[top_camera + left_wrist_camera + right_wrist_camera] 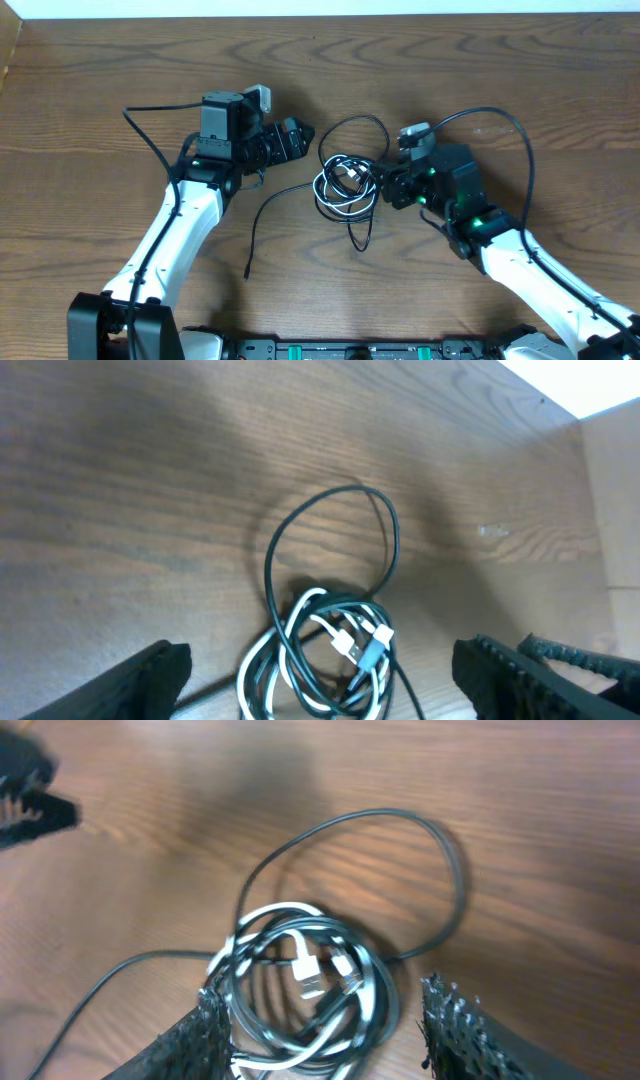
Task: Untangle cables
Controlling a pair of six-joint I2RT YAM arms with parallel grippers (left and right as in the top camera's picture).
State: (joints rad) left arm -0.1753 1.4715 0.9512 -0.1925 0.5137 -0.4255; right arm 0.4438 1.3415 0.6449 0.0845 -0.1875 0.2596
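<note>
The cables lie in one tangle (345, 185) at the table's middle: a white cord and black cords coiled together, with a black loop (355, 135) behind and a black tail (262, 215) running left to the front. The tangle shows in the left wrist view (325, 655) and the right wrist view (300, 985), white plug ends in its middle. My left gripper (298, 140) is open, left of the tangle and apart from it. My right gripper (385, 185) is open, its fingers (320, 1035) above the table at the coil's right side.
The wooden table (120, 70) spreads all round. Thick black arm wires arch over each arm (150, 125) (505, 125). The table's far edge meets a white strip (330, 6).
</note>
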